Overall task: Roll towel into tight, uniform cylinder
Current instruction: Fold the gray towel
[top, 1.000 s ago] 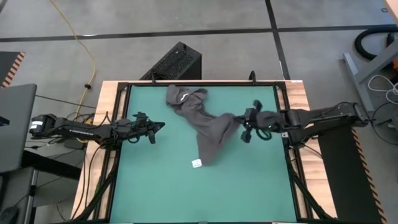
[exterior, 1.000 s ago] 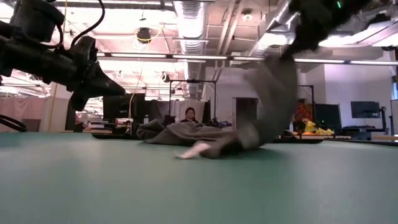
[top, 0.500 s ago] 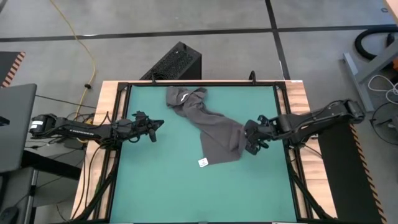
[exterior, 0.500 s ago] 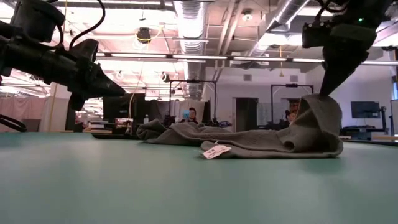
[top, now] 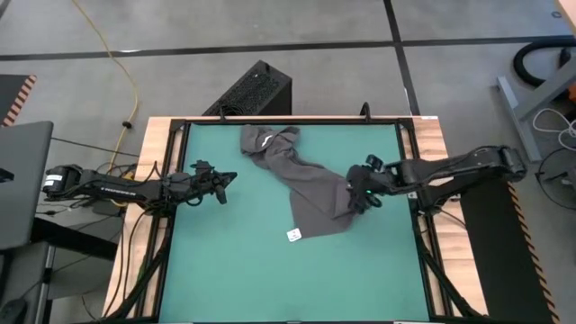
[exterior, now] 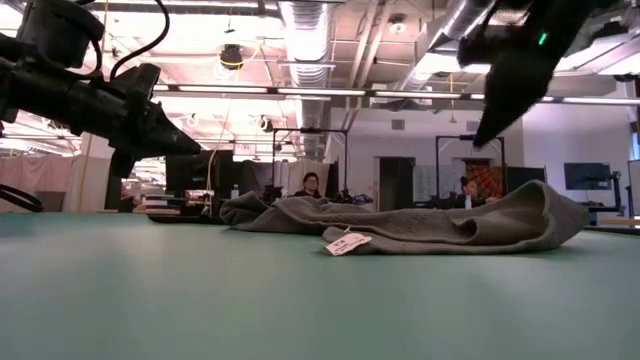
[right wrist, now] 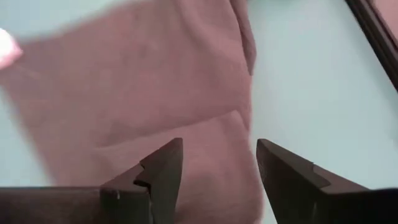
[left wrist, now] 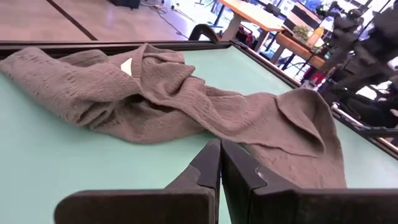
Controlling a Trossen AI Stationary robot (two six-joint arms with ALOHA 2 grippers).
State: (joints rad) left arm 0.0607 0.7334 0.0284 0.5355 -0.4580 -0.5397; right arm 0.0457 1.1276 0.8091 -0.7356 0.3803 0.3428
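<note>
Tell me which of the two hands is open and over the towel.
The right hand: its fingers are spread, hovering above the towel's edge nearest that arm. The left hand is shut, off the cloth on the mat's opposite side.

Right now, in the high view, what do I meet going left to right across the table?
Left pincer, shut, hovering over the green mat → the towel's bunched end → its white tag → right pincer, open over the towel's right edge.
</note>
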